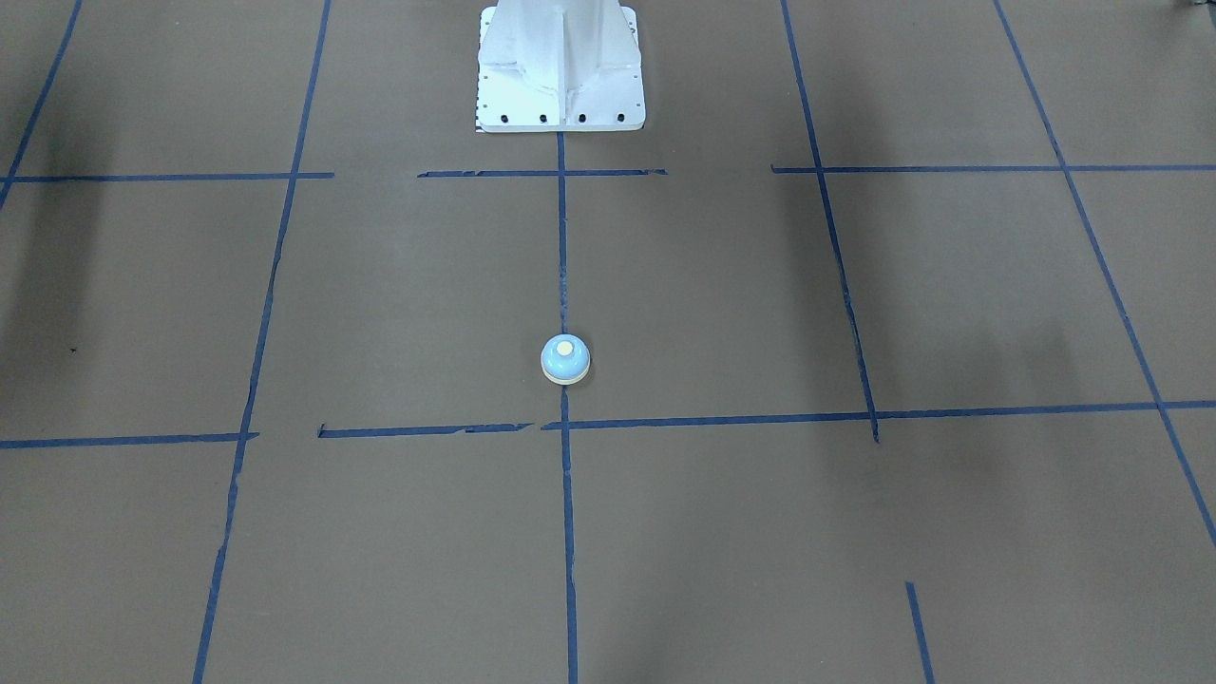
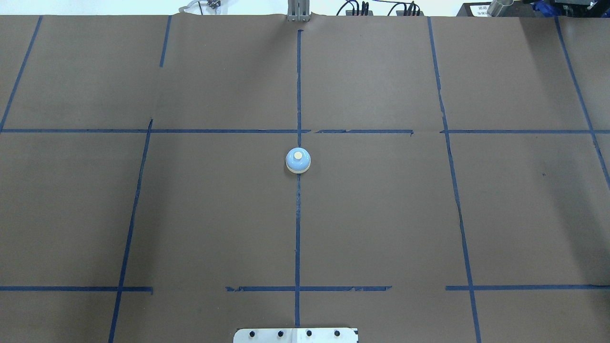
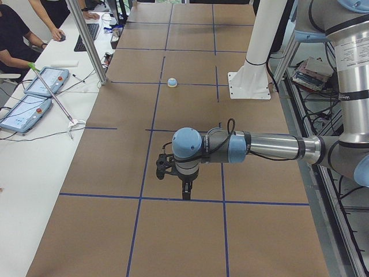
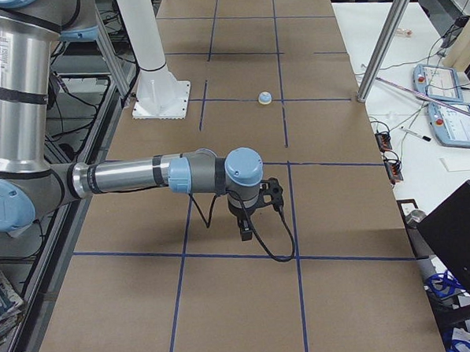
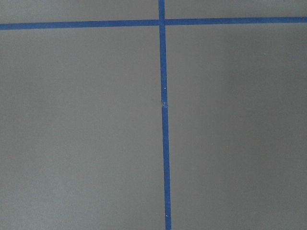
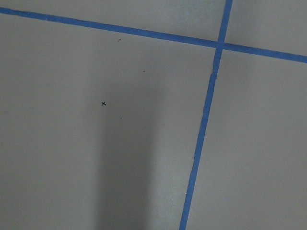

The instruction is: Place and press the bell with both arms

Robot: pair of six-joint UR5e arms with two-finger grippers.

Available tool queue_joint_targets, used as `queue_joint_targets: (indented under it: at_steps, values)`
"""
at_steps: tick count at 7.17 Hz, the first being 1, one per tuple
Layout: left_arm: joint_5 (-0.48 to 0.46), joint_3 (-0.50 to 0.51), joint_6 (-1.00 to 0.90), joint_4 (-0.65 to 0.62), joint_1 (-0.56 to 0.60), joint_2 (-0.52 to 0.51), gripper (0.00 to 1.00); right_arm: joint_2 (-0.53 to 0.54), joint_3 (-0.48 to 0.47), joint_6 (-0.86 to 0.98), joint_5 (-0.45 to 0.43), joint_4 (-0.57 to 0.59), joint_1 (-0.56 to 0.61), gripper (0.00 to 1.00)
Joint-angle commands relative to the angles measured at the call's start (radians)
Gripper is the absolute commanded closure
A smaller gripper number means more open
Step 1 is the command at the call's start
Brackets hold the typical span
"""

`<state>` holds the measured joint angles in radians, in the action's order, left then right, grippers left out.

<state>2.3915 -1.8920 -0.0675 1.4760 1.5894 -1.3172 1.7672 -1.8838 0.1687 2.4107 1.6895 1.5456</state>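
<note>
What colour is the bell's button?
The button is cream; clearest in the overhead view.

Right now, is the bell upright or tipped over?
Upright. The bell rests flat on its cream base ring, with the round button on top, in both the overhead and front-facing views.

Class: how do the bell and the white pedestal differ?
The bell is a small light-blue dome with a cream button; the pedestal is far larger and all white. The bell's footprint is round; the pedestal's base is squarish, with bolt holes. Both stand along the centre tape line.
</note>
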Motion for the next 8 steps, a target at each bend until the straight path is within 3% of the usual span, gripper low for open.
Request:
queue_joint_targets:
  at_steps: [1,8]
  values:
    - [0.0,-0.001,0.0,0.001,0.0,0.001,0.0,0.0,0.0,0.0,0.001,0.001,0.001,0.0]
    - [0.0,0.004,0.0,0.001,0.0,0.001,0.0,0.0,0.0,0.002,-0.002,-0.001,0.001,0.0]
